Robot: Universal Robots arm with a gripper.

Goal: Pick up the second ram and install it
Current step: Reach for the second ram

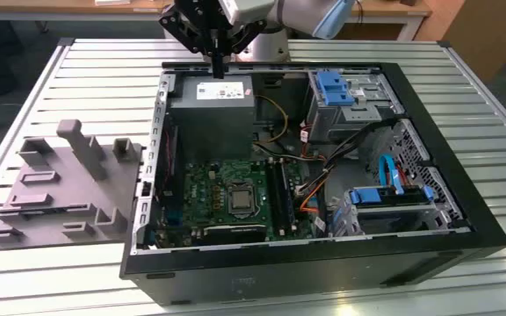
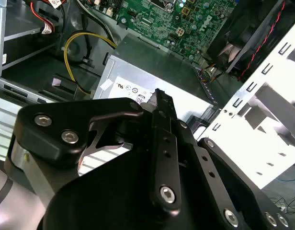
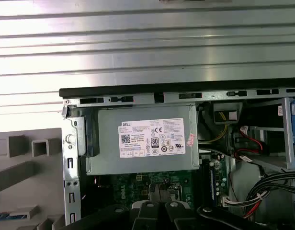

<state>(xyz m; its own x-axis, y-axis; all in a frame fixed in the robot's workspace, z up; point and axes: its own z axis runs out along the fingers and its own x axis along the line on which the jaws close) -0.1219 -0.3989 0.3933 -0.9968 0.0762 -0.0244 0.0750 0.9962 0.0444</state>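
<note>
My gripper (image 1: 221, 70) hangs above the far edge of the open computer case (image 1: 464, 217), over the grey power-supply box (image 1: 211, 112). Its black fingers (image 2: 162, 139) are pressed together and I see nothing between them. A thin blue-green strip (image 3: 3, 215), which looks like the second ram, lies flat in a groove of the grey fixture (image 1: 60, 191) beside the case, well away from the gripper. The long black slots (image 1: 276, 191) sit on the green motherboard (image 1: 226, 197), nearer the case's front edge than the power supply.
Blue drive brackets (image 1: 334, 87) and a metal drive cage (image 1: 367, 99) fill the case's side at the exterior view's right. Bundled cables (image 1: 323, 164) run across the middle. The fixture has tall upright posts (image 1: 82, 148). The case stands on a slatted metal table (image 1: 95, 79).
</note>
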